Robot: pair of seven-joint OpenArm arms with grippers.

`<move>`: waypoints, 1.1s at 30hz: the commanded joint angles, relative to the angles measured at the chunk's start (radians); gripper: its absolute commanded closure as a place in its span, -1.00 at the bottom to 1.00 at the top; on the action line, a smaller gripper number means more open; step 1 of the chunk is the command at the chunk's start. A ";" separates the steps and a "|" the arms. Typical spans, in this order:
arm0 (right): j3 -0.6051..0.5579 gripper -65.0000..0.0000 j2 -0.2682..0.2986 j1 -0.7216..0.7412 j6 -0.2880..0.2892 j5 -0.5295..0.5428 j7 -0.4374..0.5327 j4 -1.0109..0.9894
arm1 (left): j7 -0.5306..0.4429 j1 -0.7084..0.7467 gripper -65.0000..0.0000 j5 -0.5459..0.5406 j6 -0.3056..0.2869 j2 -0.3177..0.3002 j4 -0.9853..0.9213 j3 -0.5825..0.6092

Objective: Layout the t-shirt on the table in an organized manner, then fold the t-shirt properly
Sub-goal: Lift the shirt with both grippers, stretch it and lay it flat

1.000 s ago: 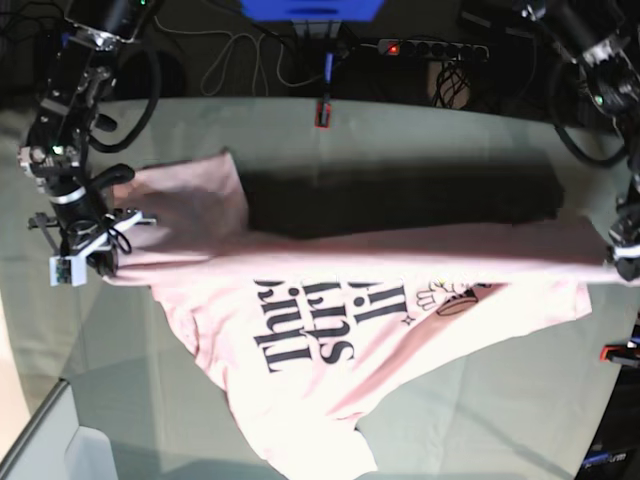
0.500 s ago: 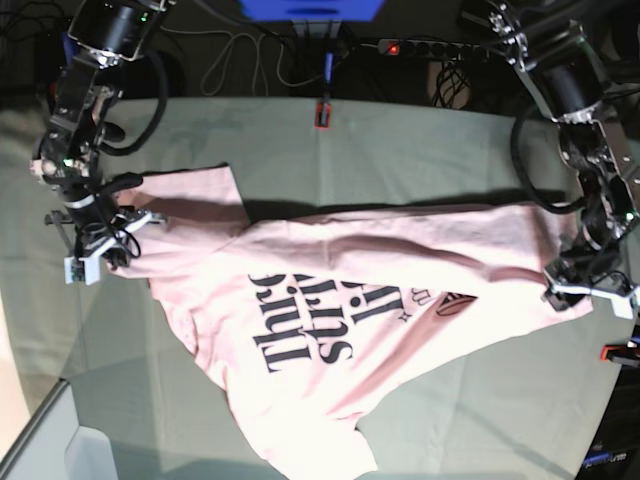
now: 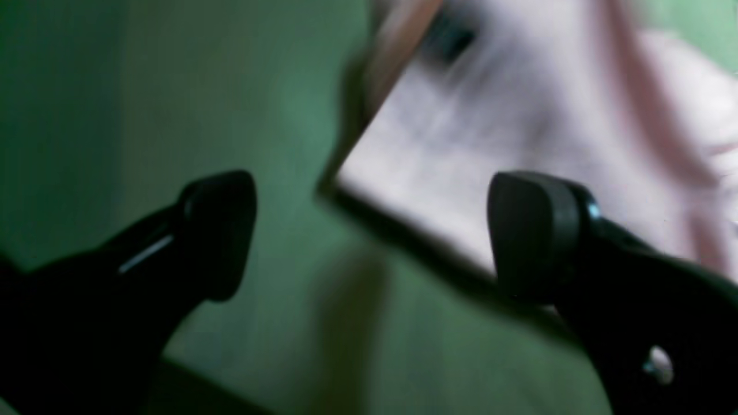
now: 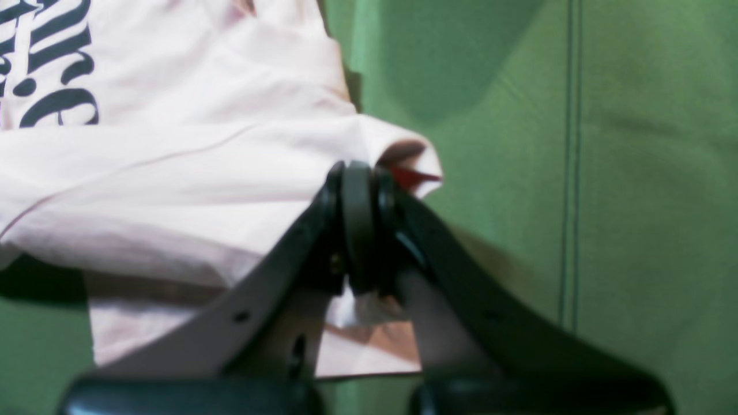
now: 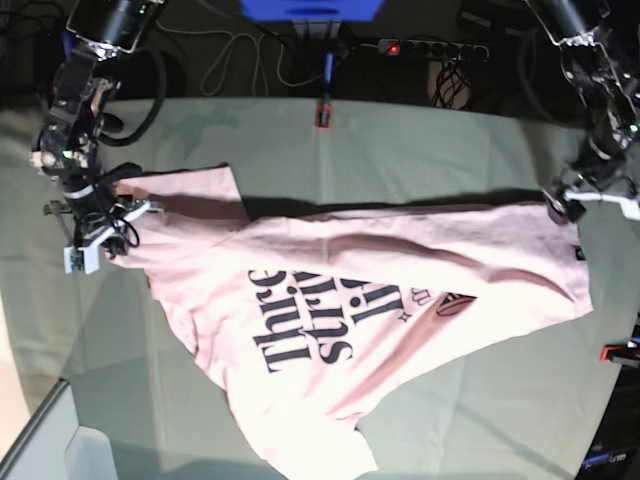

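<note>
Base view: t-shirt (image 5: 380, 300) spread askew on table (image 5: 420, 140); right tool (image 5: 100, 240) clamped on its corner, left tool (image 3: 369, 230) apart, empty. Risk: one-sided tug bunching fabric.

The pale pink cotton short-sleeved t-shirt (image 5: 380, 300) lies print-up on the wide table covered in creased grey-green cloth (image 5: 420, 140), spread slantwise and rumpled; its large black serif lettering (image 5: 320, 315) reads sideways across the middle; one edge folds over along the far side; a lower corner trails toward the near table edge; a sleeve sits bunched at the left.
</note>
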 commanded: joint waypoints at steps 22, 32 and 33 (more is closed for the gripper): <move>0.007 1.00 0.016 -0.006 -0.004 0.015 0.024 0.018 | -0.025 -0.103 0.12 -0.018 -0.008 -0.013 -0.110 -0.002; 0.005 1.00 0.016 -0.006 -0.004 0.015 0.024 0.017 | -0.025 -0.109 0.99 -0.020 -0.008 -0.012 -0.099 -0.002; 0.005 1.00 0.016 -0.006 -0.004 0.015 0.024 0.017 | -0.022 -0.108 1.00 -0.023 -0.008 -0.012 -0.094 -0.004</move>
